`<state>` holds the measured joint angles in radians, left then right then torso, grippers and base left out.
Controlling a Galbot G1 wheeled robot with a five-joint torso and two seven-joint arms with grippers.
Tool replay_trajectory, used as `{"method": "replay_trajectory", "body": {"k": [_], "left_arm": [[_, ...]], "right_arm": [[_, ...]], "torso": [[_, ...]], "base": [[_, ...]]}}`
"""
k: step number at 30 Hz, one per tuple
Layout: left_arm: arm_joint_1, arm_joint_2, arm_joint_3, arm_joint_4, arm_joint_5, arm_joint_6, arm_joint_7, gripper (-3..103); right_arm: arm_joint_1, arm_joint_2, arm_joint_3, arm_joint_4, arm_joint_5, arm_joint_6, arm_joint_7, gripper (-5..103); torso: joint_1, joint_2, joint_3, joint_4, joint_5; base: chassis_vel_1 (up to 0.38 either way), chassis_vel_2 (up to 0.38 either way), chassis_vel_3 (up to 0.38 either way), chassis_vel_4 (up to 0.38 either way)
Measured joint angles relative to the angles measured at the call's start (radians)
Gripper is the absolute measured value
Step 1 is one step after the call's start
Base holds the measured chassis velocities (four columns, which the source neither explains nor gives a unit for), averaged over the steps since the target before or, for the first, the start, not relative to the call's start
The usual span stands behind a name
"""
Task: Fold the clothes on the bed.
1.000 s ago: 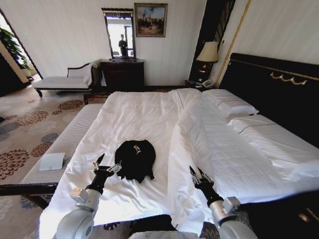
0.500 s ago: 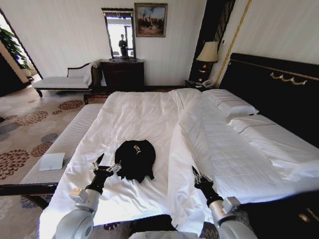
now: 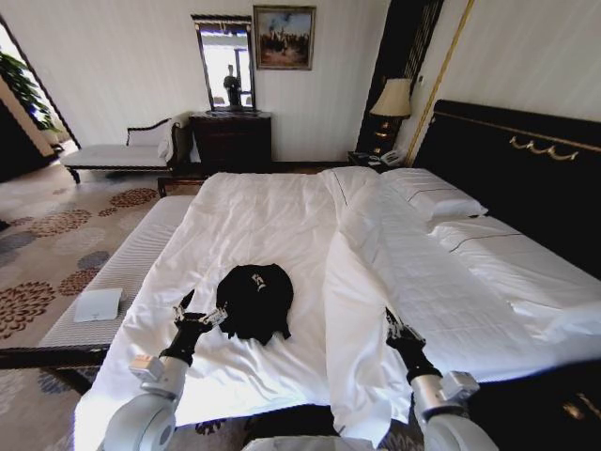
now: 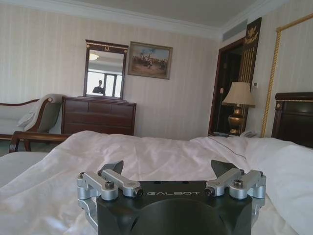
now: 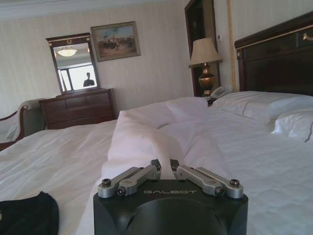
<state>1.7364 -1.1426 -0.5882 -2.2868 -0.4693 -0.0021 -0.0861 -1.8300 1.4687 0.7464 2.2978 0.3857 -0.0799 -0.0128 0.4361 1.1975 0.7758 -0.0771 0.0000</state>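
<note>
Clothes are lying in a dark bunch on the bed, near its front edge. Just beside them, the left gripper is sitting with its fingers wide apart, holding nothing. Well apart, past a puffy duvet fold, the right gripper is pinching the white cover, fingers nearly together.

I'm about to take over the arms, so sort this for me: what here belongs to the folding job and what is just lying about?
Job:
- black T-shirt, bunched on the bed
- left hand, open beside the shirt
- right hand, shut on the white duvet

Lying about:
- pillows
- striped bench with white pad
- lamp
- dresser
</note>
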Motion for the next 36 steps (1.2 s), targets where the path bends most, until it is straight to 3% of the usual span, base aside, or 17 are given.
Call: {"method": "replay_trajectory", "body": {"k": [8,19,30,36], "left_arm": [[0.006,-0.005,-0.018,0.0,-0.008,-0.005,0.003,100],[0.005,-0.006,-0.019,0.008,-0.016,-0.008,0.004,100],[0.013,-0.005,-0.03,0.005,-0.021,-0.009,0.002,100],[0.015,-0.004,-0.035,0.004,-0.022,-0.009,0.001,100]], "right_arm": [[0.033,0.019,0.116,-0.043,0.019,0.011,0.025,1],[0.106,-0.017,0.367,-0.132,0.137,-0.009,0.063,1],[0.169,-0.045,0.558,-0.312,0.15,-0.001,0.088,1],[0.181,-0.057,0.597,-0.381,0.151,0.008,0.108,1]], "torso": [[0.0,0.0,0.0,0.0,0.0001],[0.0,0.0,0.0,0.0,0.0001],[0.0,0.0,0.0,0.0,0.0002],[0.0,0.0,0.0,-0.0001,0.0001]], "base": [[0.0,0.0,0.0,0.0],[0.0,0.0,0.0,0.0],[0.0,0.0,0.0,0.0],[0.0,0.0,0.0,0.0]]}}
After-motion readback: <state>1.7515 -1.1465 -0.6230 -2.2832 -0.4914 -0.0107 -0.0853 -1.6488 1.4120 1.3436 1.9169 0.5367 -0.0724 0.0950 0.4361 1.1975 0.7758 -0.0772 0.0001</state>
